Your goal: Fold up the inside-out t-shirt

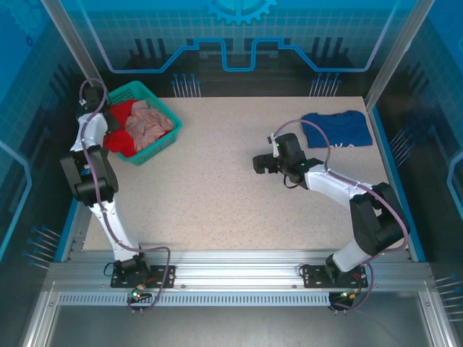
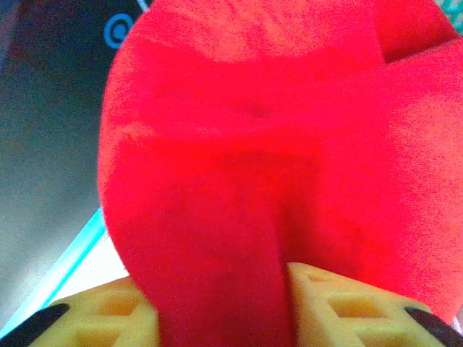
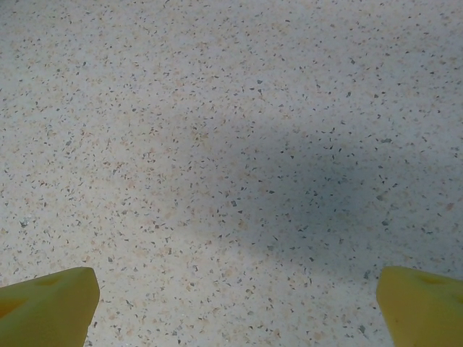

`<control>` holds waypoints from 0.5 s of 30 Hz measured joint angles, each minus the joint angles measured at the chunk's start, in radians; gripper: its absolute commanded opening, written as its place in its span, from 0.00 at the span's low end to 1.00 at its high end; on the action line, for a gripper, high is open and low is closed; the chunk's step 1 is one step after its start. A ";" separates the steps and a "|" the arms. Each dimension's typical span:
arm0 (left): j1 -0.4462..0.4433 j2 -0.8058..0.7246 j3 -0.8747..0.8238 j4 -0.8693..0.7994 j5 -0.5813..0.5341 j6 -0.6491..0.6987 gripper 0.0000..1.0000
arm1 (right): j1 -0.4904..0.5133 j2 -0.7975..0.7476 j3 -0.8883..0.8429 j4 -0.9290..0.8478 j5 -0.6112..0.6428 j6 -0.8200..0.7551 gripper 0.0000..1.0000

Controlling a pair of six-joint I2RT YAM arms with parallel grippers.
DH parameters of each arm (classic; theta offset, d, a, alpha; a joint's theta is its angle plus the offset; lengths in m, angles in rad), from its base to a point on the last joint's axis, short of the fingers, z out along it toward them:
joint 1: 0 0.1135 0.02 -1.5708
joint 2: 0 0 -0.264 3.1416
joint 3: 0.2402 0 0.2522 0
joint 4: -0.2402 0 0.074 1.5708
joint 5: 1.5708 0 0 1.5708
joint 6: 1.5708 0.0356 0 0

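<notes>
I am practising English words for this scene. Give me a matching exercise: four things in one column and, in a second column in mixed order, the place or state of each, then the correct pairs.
Things
1. red t-shirt
2. dark blue t-shirt
3. pale pink garment
4. right gripper

Places or states
A. lying on the table, far right corner
B. open above bare tabletop
C. in the teal basket, its cloth between the fingers of the left gripper
D. bunched up in the teal basket, beside the red cloth

Pairs: 1-C, 2-A, 3-D, 4-B
</notes>
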 measured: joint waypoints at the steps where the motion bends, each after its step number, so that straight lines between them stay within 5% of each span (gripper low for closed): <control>1: -0.001 0.000 0.005 -0.004 -0.006 0.008 0.28 | 0.000 0.005 0.004 -0.001 -0.003 0.001 1.00; 8: -0.013 0.002 0.036 -0.019 -0.037 0.056 0.00 | 0.004 0.029 0.021 -0.015 -0.006 0.003 1.00; 15: -0.058 -0.009 0.090 -0.009 -0.122 0.105 0.00 | 0.004 0.031 0.045 -0.039 -0.006 0.008 1.00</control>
